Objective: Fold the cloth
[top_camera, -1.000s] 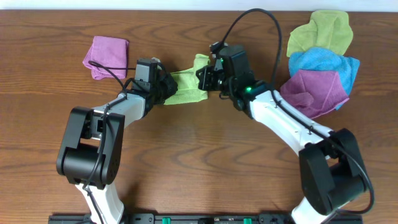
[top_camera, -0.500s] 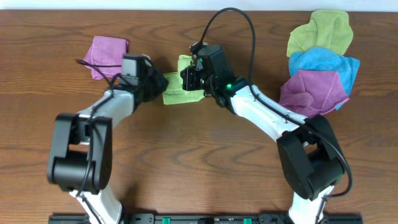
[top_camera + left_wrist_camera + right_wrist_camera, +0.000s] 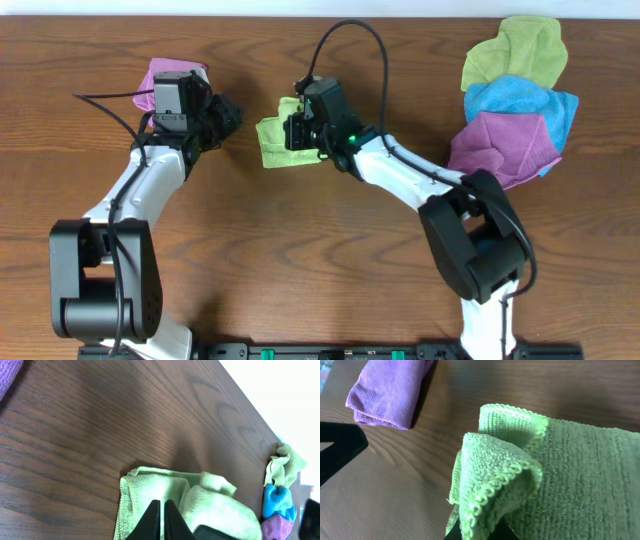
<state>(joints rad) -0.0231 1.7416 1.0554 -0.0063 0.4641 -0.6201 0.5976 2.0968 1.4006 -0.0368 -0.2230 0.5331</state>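
From where I stand, the cloth [image 3: 272,148] lies on the wooden surface [image 3: 330,250] a little left of centre, between the two arms. It is bunched into a rough part-fold, not laid flat. The right pincer [image 3: 293,131] is clenched on the cloth's right side. Its wrist view shows a corner pinched up into a soft loop, with the stitched hem [image 3: 520,467] curling over on itself.

The left pincer [image 3: 226,117] sits apart from the cloth, just beside the folded purple cloth [image 3: 170,78]. Its fingers [image 3: 152,525] are drawn almost together with nothing between them.

Well off to the right is a heap of a yellow-green cloth [image 3: 515,50], a blue cloth [image 3: 520,100] and a crumpled purple cloth [image 3: 500,150], none of it touched.

The lime cloth looks light, plush and thoroughly limp. I'd expect it to sag and slump wherever it isn't supported, and to drag rather than slide cleanly on the wood. It isn't fragile and it isn't slippery, since the pile should give the fingers good bite. The hem at a corner seems the best place to take hold, where there is one layer or a tidy pair. A second hold on the neighbouring corner would probably keep the edge taut while it is carried over.
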